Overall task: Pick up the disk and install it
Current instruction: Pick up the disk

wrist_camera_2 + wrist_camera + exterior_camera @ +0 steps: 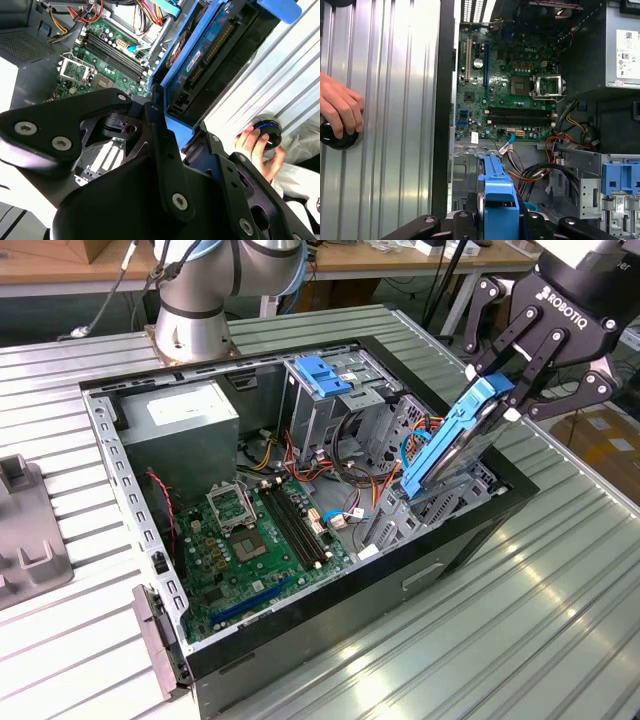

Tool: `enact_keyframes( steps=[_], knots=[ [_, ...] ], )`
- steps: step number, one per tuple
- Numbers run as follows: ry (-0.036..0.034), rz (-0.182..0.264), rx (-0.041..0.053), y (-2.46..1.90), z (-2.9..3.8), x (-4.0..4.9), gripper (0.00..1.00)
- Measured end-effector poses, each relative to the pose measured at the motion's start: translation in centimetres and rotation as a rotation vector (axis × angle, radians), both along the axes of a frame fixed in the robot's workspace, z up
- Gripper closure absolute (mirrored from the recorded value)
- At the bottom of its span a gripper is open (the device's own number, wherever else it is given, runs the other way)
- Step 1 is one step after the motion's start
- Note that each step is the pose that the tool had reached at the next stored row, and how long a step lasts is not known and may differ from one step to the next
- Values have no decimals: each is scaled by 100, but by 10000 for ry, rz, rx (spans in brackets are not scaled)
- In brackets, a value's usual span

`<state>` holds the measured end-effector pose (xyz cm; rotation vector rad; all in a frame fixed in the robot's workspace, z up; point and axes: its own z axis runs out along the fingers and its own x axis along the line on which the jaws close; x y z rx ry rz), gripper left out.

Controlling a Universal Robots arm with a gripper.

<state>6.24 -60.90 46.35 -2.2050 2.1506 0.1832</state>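
Tilted disk (452, 435) over case (400, 612) rim, motherboard (250, 540) inside case, case on table (545, 640)

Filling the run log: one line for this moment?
pincer: shut on disk | disk: tilted over open case, not seated

Exterior view oblique above case (350, 612); both wrist views close, share motherboard (107, 46) (515, 95).

The disk (450, 440) has a smooth, glossy blue plastic frame, the ribbed bench (560, 580) is bare, shiny metal, and the gripper (505, 398) looks matt black, perhaps anodised metal.
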Motion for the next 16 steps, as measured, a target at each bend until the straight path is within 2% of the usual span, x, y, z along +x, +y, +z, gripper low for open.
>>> enact_keyframes(
  steps=[6, 10, 16],
  knots=[
    [0, -233, -1, 1, -38, 39, 63],
    [0, -264, -23, 39, -69, 41, 63],
    [-1, -297, -50, 52, -111, 41, 63]
  ],
)
